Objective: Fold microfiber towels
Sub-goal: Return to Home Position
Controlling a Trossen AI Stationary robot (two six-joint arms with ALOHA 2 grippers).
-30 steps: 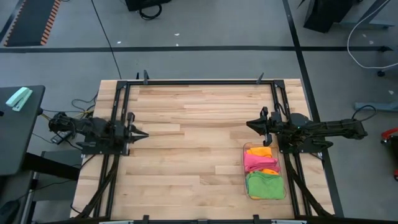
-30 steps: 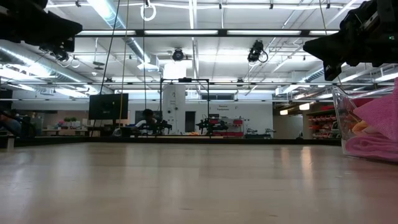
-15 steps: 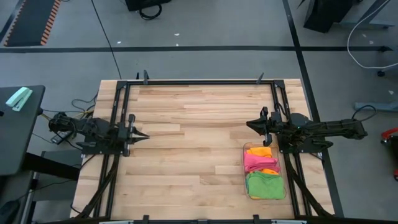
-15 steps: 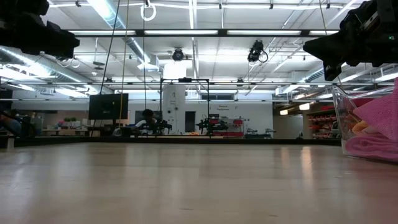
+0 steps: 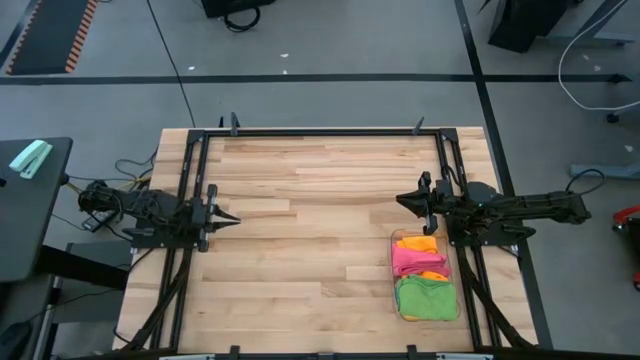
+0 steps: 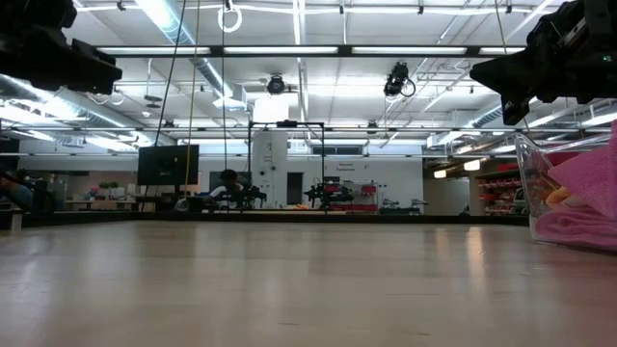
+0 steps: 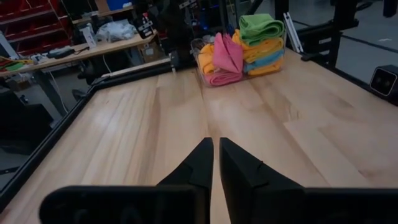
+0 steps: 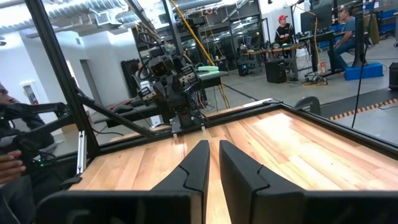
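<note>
Several microfiber towels lie folded and stacked in a clear plastic bin (image 5: 393, 285) at the table's near right: an orange one (image 5: 418, 243), a pink one (image 5: 412, 259) and a green one (image 5: 427, 297). In the left wrist view the stack (image 7: 242, 43) shows yellow and blue layers too. My left gripper (image 5: 232, 218) hovers shut at the table's left edge, pointing toward the table's right. My right gripper (image 5: 402, 200) hovers shut above the table just beyond the bin's far end, pointing toward the table's left. Neither holds anything.
A black metal frame (image 5: 320, 131) runs around the wooden tabletop (image 5: 310, 220), which is bare between the two grippers. In the right wrist view a person's hand (image 8: 9, 162) shows beyond the table's near edge, and people (image 8: 284, 28) stand far off in the room.
My left gripper has tipped downward a little and sunk slightly, staying shut at the table's left edge. The towels and the bin have not moved.
</note>
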